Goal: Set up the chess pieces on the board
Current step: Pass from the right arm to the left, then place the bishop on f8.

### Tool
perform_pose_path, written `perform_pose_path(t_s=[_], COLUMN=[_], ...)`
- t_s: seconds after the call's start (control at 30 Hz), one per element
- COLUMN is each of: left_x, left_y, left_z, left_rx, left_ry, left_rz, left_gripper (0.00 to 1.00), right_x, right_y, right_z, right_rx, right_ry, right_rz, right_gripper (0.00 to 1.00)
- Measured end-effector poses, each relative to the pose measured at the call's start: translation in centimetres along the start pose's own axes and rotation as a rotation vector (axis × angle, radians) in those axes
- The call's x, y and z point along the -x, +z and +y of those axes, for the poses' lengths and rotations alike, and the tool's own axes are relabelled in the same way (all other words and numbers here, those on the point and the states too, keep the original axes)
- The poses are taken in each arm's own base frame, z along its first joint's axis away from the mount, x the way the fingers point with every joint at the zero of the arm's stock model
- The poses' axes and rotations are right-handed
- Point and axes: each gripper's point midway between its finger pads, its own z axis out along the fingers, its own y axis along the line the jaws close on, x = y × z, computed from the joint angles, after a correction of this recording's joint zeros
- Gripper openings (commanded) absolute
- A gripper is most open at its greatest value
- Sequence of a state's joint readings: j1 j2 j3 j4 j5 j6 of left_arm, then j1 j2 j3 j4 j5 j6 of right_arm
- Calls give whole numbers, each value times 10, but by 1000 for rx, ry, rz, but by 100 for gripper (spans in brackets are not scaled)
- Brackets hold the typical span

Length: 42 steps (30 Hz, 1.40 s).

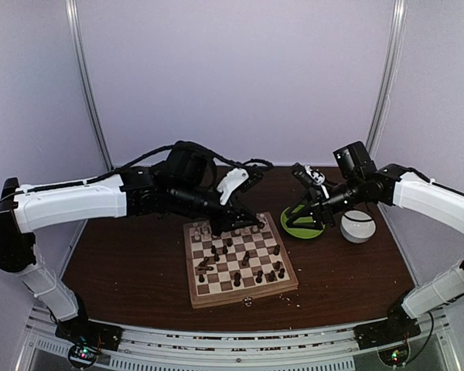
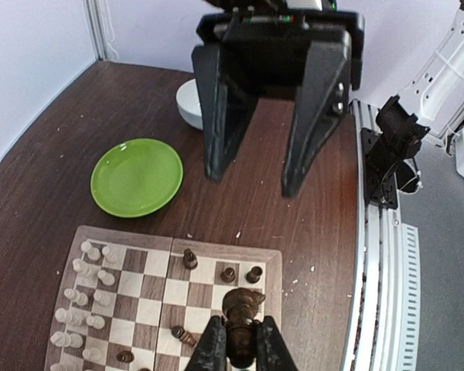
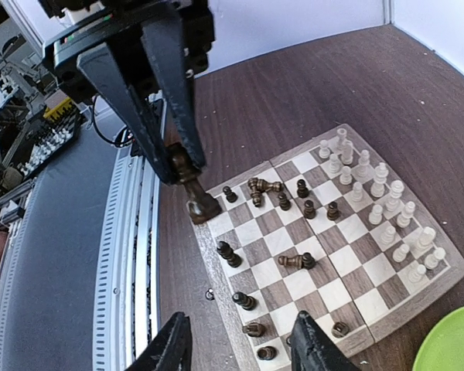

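The board (image 1: 243, 297) lies mid-table. Pale chess pieces (image 3: 379, 202) stand in two rows along one side. Dark chess pieces (image 3: 308, 207) are scattered over the other half, some upright, a few lying on their sides (image 3: 264, 186). My left gripper (image 2: 241, 349) is shut on a dark knight (image 2: 243, 309) over the board's corner square by the rim (image 2: 216, 249). The right wrist view shows that knight's base (image 3: 201, 205) at the corner. My right gripper (image 3: 240, 349) hangs open and empty above the board's edge (image 3: 210, 259), its fingers (image 2: 220, 116) spread wide in the left wrist view.
A round green plate (image 1: 301, 226) and a white bowl (image 1: 359, 227) sit right of the board, below the right arm. A metal rail (image 2: 383, 255) runs along the table's near edge. A small metal clasp (image 3: 211, 294) sits beside the board.
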<state>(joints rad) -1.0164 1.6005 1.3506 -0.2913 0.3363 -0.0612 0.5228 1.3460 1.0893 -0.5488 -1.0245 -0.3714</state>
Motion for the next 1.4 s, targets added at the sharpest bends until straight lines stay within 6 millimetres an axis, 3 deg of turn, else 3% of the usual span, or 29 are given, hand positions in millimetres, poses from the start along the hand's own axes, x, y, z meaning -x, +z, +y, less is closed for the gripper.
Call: perform_pose_path(t_s=[0.2, 0.47, 0.7, 0.9, 1.4], left_x=[-38, -120, -160, -180, -204], left_y=[-11, -14, 0, 10, 22], left_z=[3, -16, -13, -10, -7], left_rx=[60, 86, 89, 90, 81], left_ry=[-11, -6, -22, -31, -38], left_rz=[169, 446, 571, 629, 698], left_gripper=[0, 0, 0, 0, 0], right_x=[-1, 1, 0, -3, -6], right_y=[-20, -22, -22, -20, -17], right_z=[-26, -30, -31, -33, -36], right_rx=[-74, -84, -83, -81, -77], right_ry=[41, 39, 42, 51, 62], right_rz=[-33, -42, -40, -34, -26], right_gripper=[45, 45, 45, 45, 45])
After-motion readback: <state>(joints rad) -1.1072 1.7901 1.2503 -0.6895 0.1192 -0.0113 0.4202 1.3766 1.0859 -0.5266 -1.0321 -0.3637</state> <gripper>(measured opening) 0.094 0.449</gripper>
